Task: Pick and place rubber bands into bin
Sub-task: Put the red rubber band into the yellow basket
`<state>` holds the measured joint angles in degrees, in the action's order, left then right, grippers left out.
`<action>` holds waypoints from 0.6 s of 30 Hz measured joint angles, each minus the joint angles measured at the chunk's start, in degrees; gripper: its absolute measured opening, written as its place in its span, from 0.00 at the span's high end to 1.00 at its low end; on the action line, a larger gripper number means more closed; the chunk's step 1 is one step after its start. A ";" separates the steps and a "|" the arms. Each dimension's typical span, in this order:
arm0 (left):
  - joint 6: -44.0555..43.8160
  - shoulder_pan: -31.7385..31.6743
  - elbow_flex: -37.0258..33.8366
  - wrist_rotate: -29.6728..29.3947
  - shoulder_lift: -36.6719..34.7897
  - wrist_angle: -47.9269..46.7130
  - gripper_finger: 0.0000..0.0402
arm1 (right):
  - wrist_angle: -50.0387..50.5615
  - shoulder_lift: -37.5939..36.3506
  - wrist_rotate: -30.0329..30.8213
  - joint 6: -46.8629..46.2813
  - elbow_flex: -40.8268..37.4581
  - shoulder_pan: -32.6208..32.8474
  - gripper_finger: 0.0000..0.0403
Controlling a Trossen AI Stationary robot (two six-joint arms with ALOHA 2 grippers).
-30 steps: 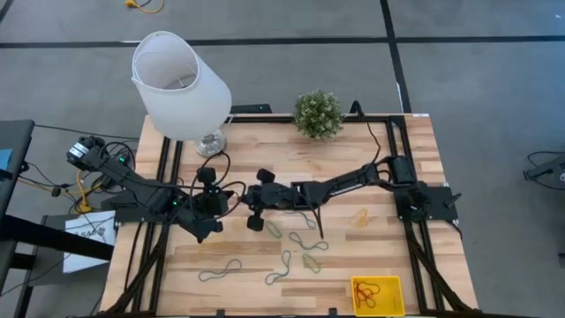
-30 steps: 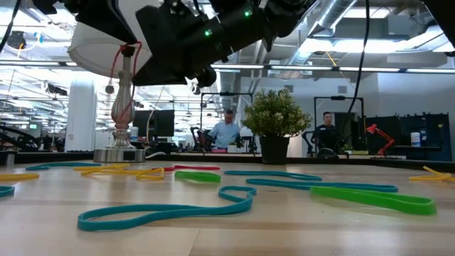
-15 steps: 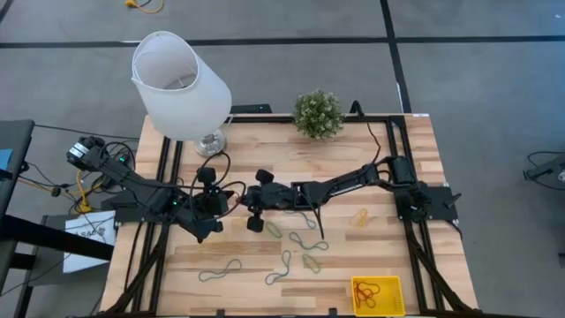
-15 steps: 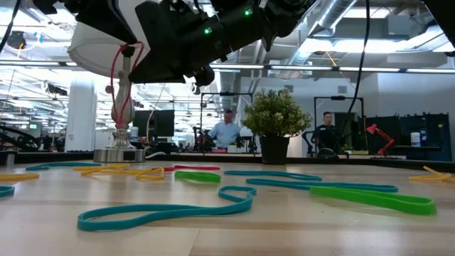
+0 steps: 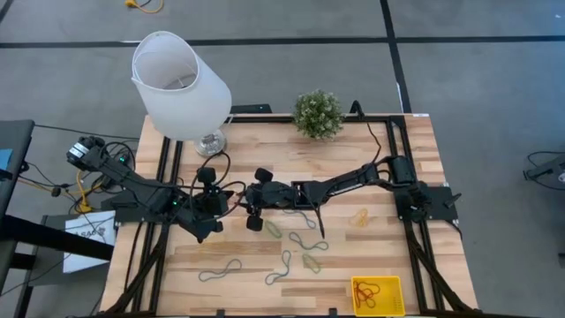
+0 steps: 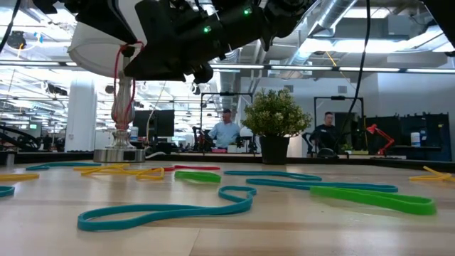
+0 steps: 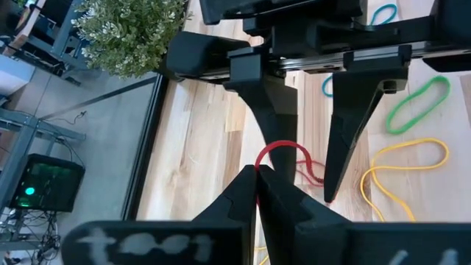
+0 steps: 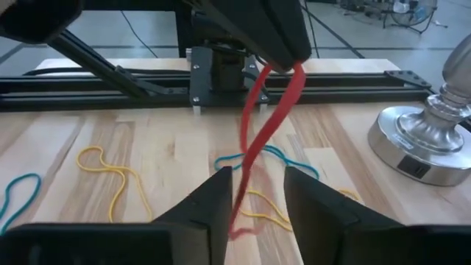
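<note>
A red rubber band [image 8: 257,140] hangs from my left gripper [image 7: 257,180], which is shut on it above the middle of the table [image 5: 231,201]. My right gripper [image 8: 254,199] faces it from the table's right [image 5: 250,208] and is open, one finger on each side of the hanging band. Green [image 5: 274,230], grey-blue [image 5: 305,240] and yellow [image 5: 359,216] rubber bands lie flat on the wooden table. The yellow bin [image 5: 377,282] stands at the near right with red bands inside. My left gripper pinches the red band's top end [image 7: 259,160] between its two shut fingertips, coming slanted downward from the table's left. The band hangs slack below the fingers [image 6: 117,85], clear of the table. My right gripper: whether a finger [image 8: 221,195] touches the band, I cannot tell.
A white lampshade [image 5: 181,84] on a metal base [image 5: 210,141] stands at the far left. A potted plant [image 5: 318,113] sits at the far edge. More bands lie near the front [image 5: 221,271]. People sit in the room behind the table [image 6: 227,131].
My right gripper has opened: in the low view its dark finger has moved outward beside the red band. The band still hangs from my left gripper in the same place.
</note>
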<state>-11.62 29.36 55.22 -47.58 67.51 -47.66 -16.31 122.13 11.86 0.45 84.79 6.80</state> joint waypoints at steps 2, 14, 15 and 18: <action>0.00 0.00 0.00 0.01 0.00 0.02 1.00 | 0.10 0.00 -0.04 0.00 0.00 -0.17 0.78; 1.48 0.02 0.00 0.30 0.00 0.22 1.00 | 1.69 -0.02 0.15 -1.47 0.00 -0.30 0.99; 1.71 0.04 0.03 0.32 0.00 0.19 1.00 | 2.04 -0.02 0.50 -1.16 0.00 -0.28 0.99; 2.27 0.03 0.20 0.32 -0.02 0.23 0.96 | 2.77 -0.04 2.82 -1.07 0.00 -0.08 0.99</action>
<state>-9.35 29.40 55.42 -47.27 67.48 -47.43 -13.54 122.08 14.68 -0.62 84.79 6.72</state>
